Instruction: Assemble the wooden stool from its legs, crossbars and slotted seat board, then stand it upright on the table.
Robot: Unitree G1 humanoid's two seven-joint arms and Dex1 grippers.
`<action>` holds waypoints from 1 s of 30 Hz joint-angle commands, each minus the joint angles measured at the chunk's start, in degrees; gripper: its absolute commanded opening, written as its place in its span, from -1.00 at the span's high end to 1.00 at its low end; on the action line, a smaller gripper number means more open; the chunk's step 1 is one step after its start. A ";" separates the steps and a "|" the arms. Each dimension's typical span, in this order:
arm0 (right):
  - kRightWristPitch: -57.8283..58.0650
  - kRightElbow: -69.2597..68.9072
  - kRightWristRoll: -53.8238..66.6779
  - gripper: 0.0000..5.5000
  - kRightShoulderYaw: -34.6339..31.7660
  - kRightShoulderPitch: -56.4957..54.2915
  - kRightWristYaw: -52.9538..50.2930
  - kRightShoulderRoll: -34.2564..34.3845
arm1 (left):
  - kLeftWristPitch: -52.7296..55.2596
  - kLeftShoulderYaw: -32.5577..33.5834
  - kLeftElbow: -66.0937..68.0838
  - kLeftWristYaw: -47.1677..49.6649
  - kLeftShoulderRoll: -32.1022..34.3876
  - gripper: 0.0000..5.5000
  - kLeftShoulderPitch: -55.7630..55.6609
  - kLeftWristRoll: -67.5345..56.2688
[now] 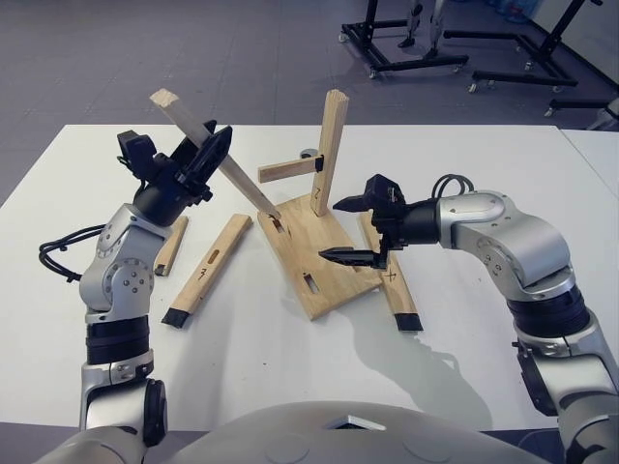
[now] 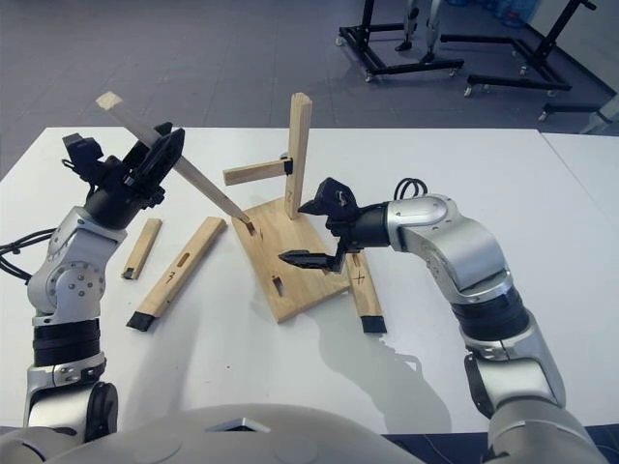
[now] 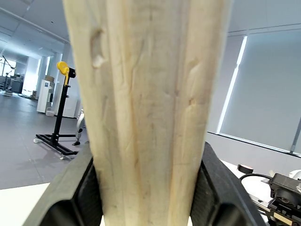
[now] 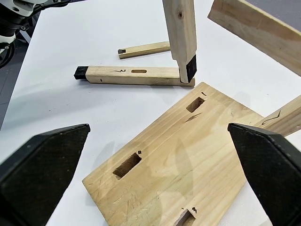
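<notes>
The slotted seat board (image 1: 329,275) lies flat on the white table. One leg (image 1: 331,145) stands upright in its far corner, with a crossbar (image 1: 287,171) sticking out sideways from it. My left gripper (image 1: 206,155) is shut on a second leg (image 3: 146,113), holding it tilted. That leg's black-tipped lower end (image 4: 187,70) hangs just above the board's left corner slot (image 4: 195,104). My right gripper (image 1: 353,230) is open above the board's right side, holding nothing. On the table lie a third leg (image 1: 208,268), a short crossbar (image 1: 171,245) and a fourth leg (image 1: 397,290).
Left of the board, the loose leg (image 4: 136,75) and crossbar (image 4: 143,48) lie below my left arm. A black cable (image 1: 58,256) trails near the table's left edge. Black wheeled stands (image 1: 416,39) are on the floor beyond the table. Bare tabletop (image 1: 290,367) lies in front.
</notes>
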 commanded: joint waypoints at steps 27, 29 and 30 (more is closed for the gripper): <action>0.17 2.12 0.88 -0.96 3.35 -3.42 1.57 -1.17 | -8.61 1.95 25.37 -22.59 -2.27 0.27 -7.09 1.74; 0.17 2.12 0.93 -0.96 3.37 -3.33 1.44 -1.11 | -8.67 1.87 26.70 -23.18 -2.16 0.27 -7.94 2.34; 0.17 2.08 0.96 -0.96 3.41 -3.29 1.37 -1.06 | -9.12 1.63 27.52 -23.68 -1.93 0.27 -8.53 3.04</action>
